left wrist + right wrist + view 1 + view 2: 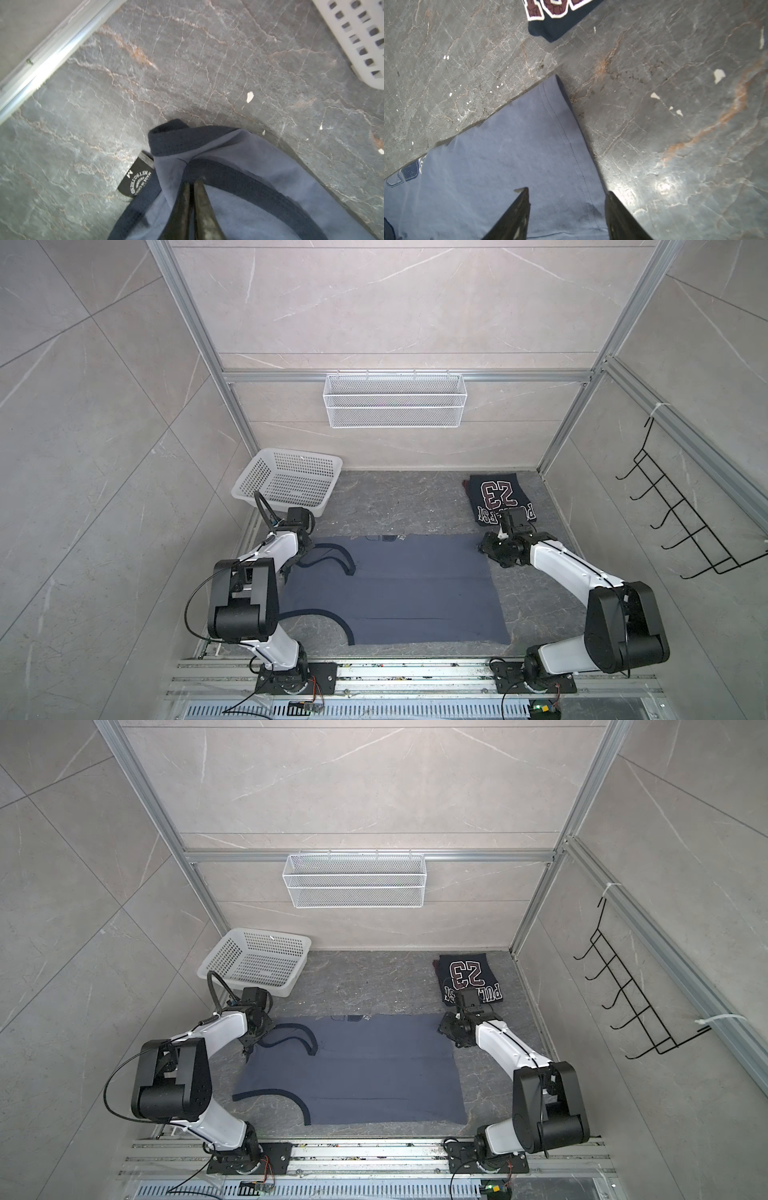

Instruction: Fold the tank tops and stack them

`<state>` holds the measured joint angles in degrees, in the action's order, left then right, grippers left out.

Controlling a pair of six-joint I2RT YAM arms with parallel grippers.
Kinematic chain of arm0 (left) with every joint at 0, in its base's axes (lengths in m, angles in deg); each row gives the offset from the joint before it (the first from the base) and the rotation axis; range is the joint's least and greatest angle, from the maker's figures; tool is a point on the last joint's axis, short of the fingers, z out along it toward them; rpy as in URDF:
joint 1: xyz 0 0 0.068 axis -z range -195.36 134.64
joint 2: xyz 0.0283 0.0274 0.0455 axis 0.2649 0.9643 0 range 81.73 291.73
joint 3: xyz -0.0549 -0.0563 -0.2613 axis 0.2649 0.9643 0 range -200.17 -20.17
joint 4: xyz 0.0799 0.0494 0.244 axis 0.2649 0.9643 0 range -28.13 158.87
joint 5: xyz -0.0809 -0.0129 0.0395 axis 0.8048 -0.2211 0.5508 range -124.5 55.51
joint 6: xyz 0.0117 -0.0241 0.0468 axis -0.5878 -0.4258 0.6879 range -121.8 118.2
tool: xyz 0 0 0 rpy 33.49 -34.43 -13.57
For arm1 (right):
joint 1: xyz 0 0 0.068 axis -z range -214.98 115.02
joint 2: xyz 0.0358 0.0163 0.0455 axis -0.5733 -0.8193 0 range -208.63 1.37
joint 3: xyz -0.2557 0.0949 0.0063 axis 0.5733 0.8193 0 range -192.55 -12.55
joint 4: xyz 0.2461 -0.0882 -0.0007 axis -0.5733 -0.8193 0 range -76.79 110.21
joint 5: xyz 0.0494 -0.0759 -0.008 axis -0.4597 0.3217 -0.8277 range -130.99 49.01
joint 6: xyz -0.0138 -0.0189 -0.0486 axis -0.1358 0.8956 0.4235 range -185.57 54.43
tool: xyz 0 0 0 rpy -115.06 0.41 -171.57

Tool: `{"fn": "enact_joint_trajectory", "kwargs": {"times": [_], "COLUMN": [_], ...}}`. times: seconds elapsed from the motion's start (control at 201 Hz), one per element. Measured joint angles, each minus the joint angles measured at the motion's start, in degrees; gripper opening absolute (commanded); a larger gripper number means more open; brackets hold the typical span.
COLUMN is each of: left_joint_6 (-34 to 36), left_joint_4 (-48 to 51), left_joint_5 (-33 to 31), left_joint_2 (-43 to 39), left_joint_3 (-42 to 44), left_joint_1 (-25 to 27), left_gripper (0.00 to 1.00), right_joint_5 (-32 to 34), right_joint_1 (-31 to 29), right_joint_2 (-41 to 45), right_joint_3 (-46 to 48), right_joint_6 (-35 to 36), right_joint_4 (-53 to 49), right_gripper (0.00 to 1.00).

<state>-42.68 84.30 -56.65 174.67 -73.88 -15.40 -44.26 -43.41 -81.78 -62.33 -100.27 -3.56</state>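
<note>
In both top views the slate blue-grey tank top (395, 589) is seen spread flat across the middle of the dark stone table (395, 506), with its straps towards the left arm and its hem towards the right arm. The navy tank top (496, 495) is laid folded at the far right corner, numerals up, apart from the spread one. A white basket (249, 481) is set at the far left. The left gripper (288, 574) is lowered onto the far shoulder strap, and the right gripper (484, 549) is held at the far hem corner.

In the left wrist view the left gripper (192, 184) is shown with its fingers pressed together. The dark-trimmed strap of the slate blue-grey tank top is pinched and bunched at their tips. A black label (138, 180) marked M is exposed beside the strap.

In the right wrist view the right gripper (568, 191) is shown with its fingers set apart, one over the cloth and the other past the hem edge, over the table. Nothing is clamped, and whether the cloth is touched cannot be told. A corner of the navy tank top (554, 29) is seen beyond.
</note>
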Motion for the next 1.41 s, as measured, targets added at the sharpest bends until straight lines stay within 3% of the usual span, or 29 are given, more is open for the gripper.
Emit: {"fn": "enact_joint_trajectory", "kwargs": {"times": [0.214, 0.518, 0.747, 0.926, 1.19, 1.304, 1.414], "left_joint_6": [0.2, -2.2, -3.1, -3.9, -4.7, -4.7, -4.7], "left_joint_4": [-1.7, -4.8, -4.9, -4.4, -4.5, -4.3, -4.0], "left_joint_5": [-0.4, -6.2, -2.7, 0.3, 1.8, 1.8, 1.7], "left_joint_2": [-4.5, -28.2, -21.4, -17.9, -16.0, -16.0, -16.0], "left_joint_3": [3.5, 17.2, 18.4, 17.0, 16.1, 16.0, 15.3], "left_joint_1": [-0.1, -2.1, -7.5, -7.6, -7.6, -7.7, -7.9], "left_gripper": [0.00, 0.00, 0.06, 0.08, 0.07, 0.07, 0.06], "right_joint_5": [0.0, -0.2, -3.0, -4.3, -0.9, -0.9, -0.8], "right_joint_1": [0.0, 0.2, 0.3, -2.6, -4.5, -4.7, -5.2], "right_joint_2": [0.0, -2.5, -3.8, -3.8, -7.4, -8.3, -8.5], "right_joint_3": [0.1, 0.1, 0.1, 0.1, 0.0, 0.0, 0.0], "right_joint_6": [0.0, 0.0, 0.2, 0.4, 0.3, 0.3, 0.1], "right_joint_4": [0.0, 0.0, 0.0, -0.1, -3.3, -3.5, -3.5], "right_gripper": [0.59, 0.59, 0.59, 0.58, 0.55, 0.49, 0.34]}}
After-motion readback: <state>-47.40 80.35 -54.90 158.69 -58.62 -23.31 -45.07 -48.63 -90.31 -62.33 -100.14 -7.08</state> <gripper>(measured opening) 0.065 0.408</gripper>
